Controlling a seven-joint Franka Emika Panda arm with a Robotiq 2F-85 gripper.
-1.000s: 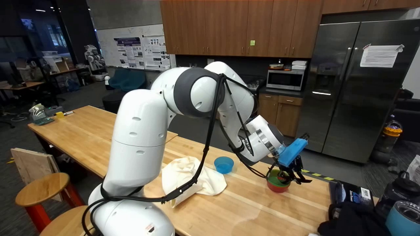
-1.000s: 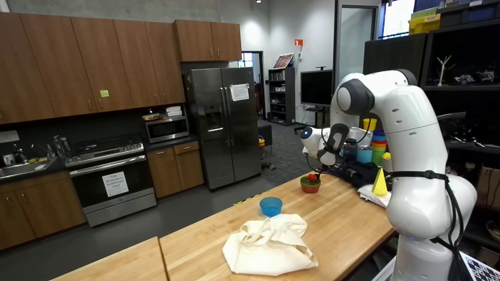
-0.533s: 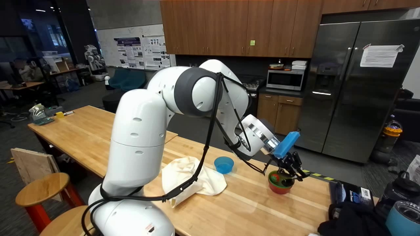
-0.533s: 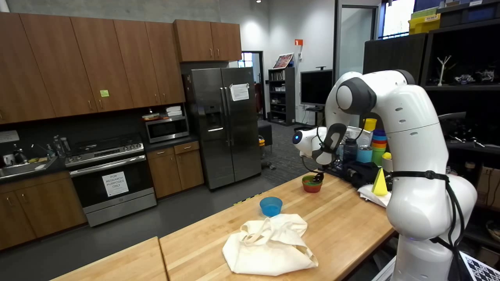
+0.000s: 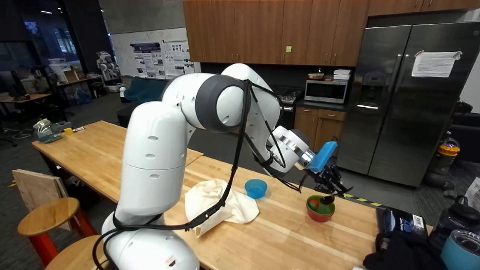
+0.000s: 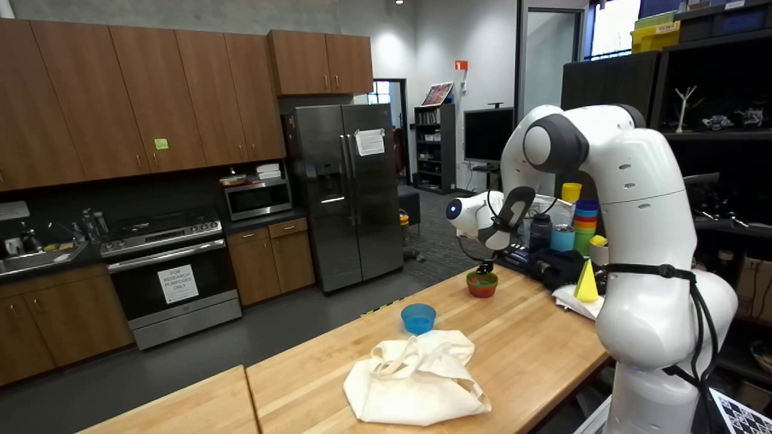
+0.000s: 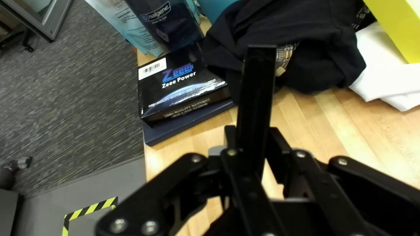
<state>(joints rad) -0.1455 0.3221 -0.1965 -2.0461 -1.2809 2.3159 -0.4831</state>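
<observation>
My gripper point(image 7: 254, 139) is shut on the dark handle point(image 7: 257, 95) of a black spoon, which rises between its fingers in the wrist view. In an exterior view the spoon's rounded head point(image 5: 327, 200) hangs below the gripper point(image 5: 337, 187), over the right inner side of a bowl point(image 5: 320, 217), red outside and green inside. Whether the head touches the bowl cannot be seen. A red strawberry-like piece point(image 5: 313, 204) lies at the left inside that bowl. The same bowl point(image 6: 482, 290) appears in an exterior view with dark gripper parts just above its rim.
A blue bowl point(image 5: 256, 188) and a cream cloth bag point(image 5: 221, 206) lie on the wooden table. Beyond the gripper are a black Zeee box point(image 7: 183, 85), dark cloth point(image 7: 315, 39) and a dark bottle point(image 7: 167, 26) by the table's edge. A yellow wedge point(image 6: 586, 283) stands on white cloth.
The gripper and spoon have moved up in an exterior view. The red piece, earlier half hidden by the spoon and gripper, now shows inside the bowl.
</observation>
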